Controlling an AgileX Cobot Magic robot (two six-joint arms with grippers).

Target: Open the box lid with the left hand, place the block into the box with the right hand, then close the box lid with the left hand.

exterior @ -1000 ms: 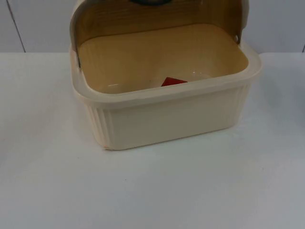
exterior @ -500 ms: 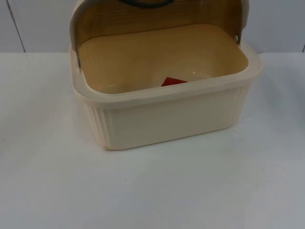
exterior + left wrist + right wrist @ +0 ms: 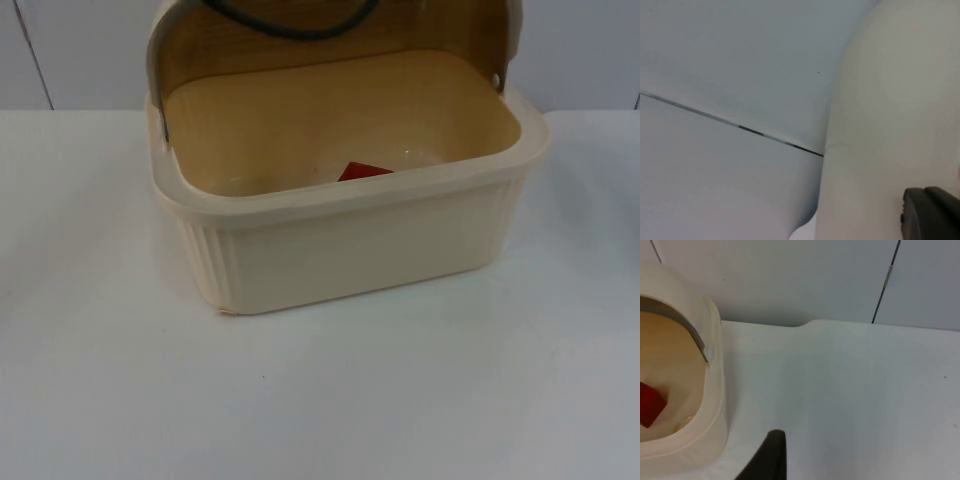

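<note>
The box (image 3: 350, 235) is pale cream, its outer wall ribbed with fine vertical flutes, its inside a warmer yellow-tan. The raised lid (image 3: 330, 40) is cream-edged with a brownish, wood-toned underside. The block (image 3: 364, 171) inside is red. The desk (image 3: 320, 400) is plain white; the partition wall (image 3: 805, 280) is grey.

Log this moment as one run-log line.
box: on table | lid: open | red block: inside box | left gripper: beside lid | right gripper: over table beside box
</note>
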